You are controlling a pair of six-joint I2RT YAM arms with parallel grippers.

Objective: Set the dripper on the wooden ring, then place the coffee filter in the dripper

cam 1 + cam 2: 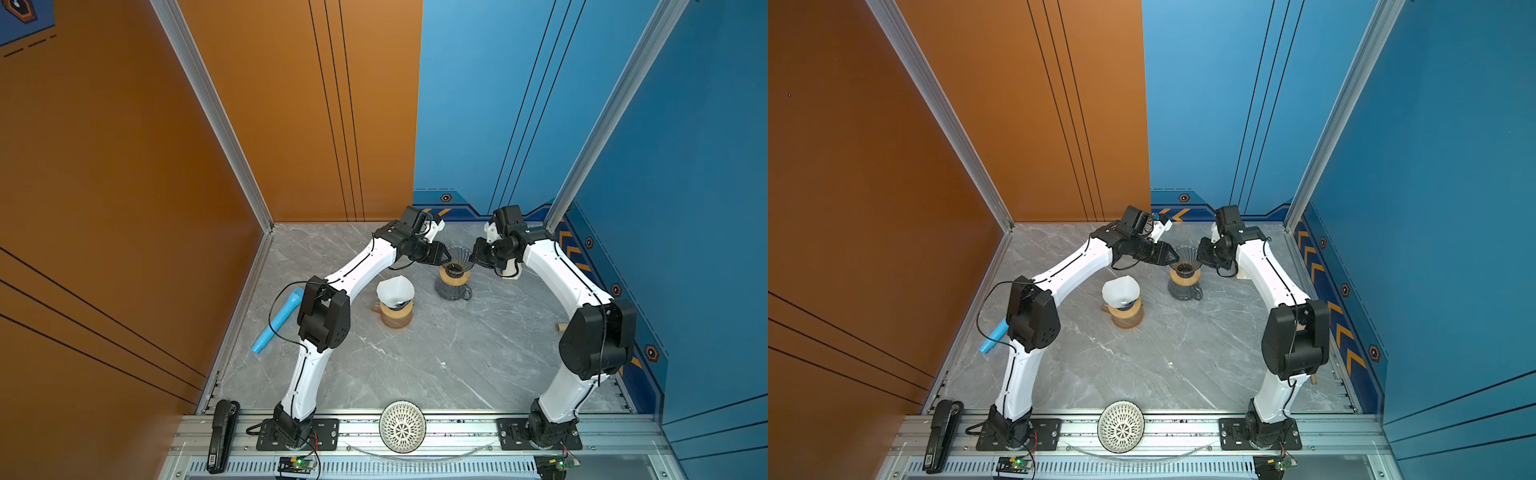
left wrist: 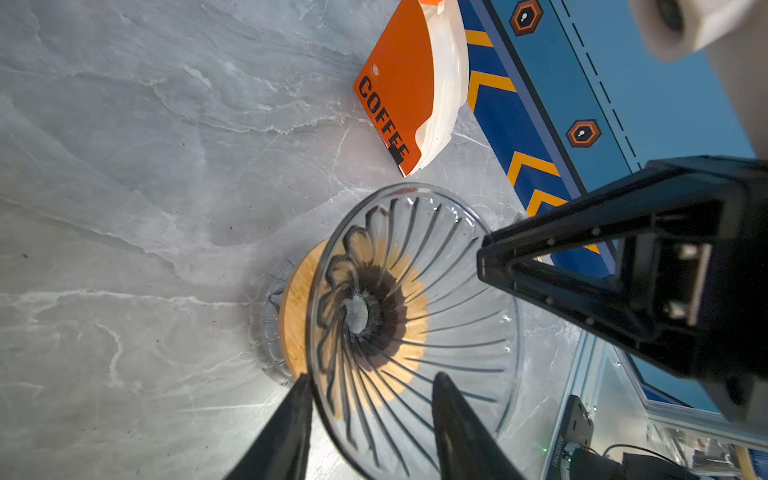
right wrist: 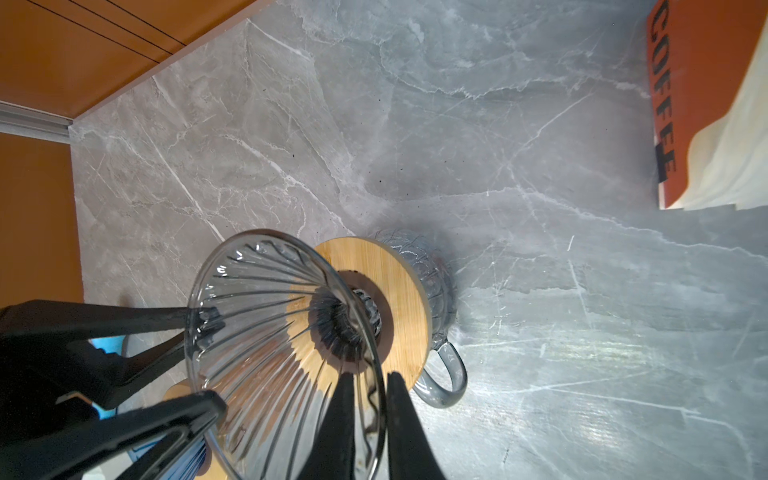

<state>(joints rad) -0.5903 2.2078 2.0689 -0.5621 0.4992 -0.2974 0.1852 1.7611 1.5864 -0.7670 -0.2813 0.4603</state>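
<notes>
2 drippers: far dripper [image 1: 458,257], near dripper [image 1: 400,306] | 1 filter [image 1: 395,288] upright, mouth up | left jaws parted astride far rim | right jaws pinch it

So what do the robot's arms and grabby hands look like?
The left arm and right arm are both smooth curved white shells joined by chunky black motor blocks, with thin black cables looping along them. The left gripper and right gripper are black, each with two pointed, triangle-framed fingers.

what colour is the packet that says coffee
Orange with black lettering; the packet shows best in the left wrist view.
</notes>
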